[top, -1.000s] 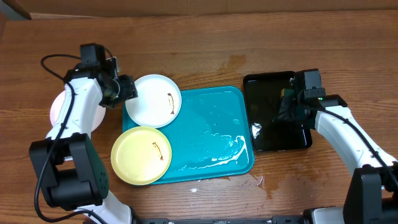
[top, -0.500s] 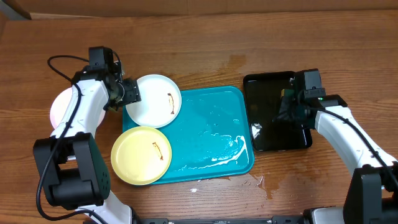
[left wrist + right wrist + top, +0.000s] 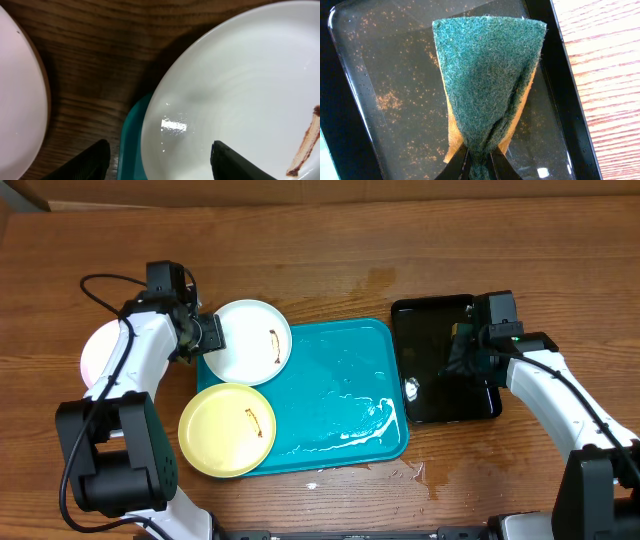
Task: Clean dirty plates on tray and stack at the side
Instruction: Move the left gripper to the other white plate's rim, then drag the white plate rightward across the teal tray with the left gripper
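Note:
A white plate [image 3: 247, 341] with a brown smear sits on the far left corner of the turquoise tray [image 3: 340, 395]. It fills the left wrist view [image 3: 240, 100]. A pale yellow-green plate [image 3: 227, 429] with a smear sits on the tray's near left corner. A third white plate [image 3: 96, 352] lies on the table to the left, partly hidden by the left arm. My left gripper [image 3: 212, 333] is open, its jaws straddling the white plate's left rim. My right gripper [image 3: 466, 348] is shut on a green and orange sponge [image 3: 487, 75] over the black tray [image 3: 440, 360].
The tray holds white foam and water [image 3: 370, 423] near its front right. A wet patch [image 3: 412, 472] lies on the table beside the tray's near right corner. A cardboard edge [image 3: 300, 188] runs along the far side.
My left gripper has come down at the white plate's left rim. The right arm has not moved.

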`<state>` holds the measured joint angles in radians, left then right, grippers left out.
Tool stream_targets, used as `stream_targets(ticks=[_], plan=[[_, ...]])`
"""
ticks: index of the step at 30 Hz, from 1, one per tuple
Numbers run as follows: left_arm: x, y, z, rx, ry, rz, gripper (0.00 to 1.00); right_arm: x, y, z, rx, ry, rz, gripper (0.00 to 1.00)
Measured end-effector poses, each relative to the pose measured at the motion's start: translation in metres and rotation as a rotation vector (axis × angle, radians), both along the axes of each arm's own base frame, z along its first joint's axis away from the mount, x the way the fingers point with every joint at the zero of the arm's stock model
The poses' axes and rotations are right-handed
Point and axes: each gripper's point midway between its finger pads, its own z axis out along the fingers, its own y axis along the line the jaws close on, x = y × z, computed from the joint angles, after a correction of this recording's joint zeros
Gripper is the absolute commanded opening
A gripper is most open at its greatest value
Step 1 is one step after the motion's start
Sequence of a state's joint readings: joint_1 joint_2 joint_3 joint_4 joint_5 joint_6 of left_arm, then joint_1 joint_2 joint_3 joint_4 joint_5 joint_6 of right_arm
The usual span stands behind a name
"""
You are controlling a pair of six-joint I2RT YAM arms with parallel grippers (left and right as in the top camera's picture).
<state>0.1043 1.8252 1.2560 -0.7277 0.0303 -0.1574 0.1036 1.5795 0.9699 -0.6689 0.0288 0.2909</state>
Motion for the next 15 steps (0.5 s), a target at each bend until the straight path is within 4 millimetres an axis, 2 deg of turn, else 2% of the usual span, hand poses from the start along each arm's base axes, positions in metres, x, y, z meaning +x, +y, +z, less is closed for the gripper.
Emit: stream_targets(ticks=[1, 7, 15], plan=[[-0.003, 0.0, -0.004, -0.002, 0.006, 0.0, 0.66, 0.0, 0.0, 0.0, 0.0, 0.0, 0.0, 0.14], [-0.01, -0.002, -0.016, -0.009, 0.017, -0.001, 0.55, 0.0, 0.0, 0.0, 0.0, 0.0, -0.001, 0.15], [-0.002, -0.022, -0.013, -0.121, -0.023, -0.035, 0.47, 0.0, 0.0, 0.0, 0.0, 0.001, -0.001, 0.15]])
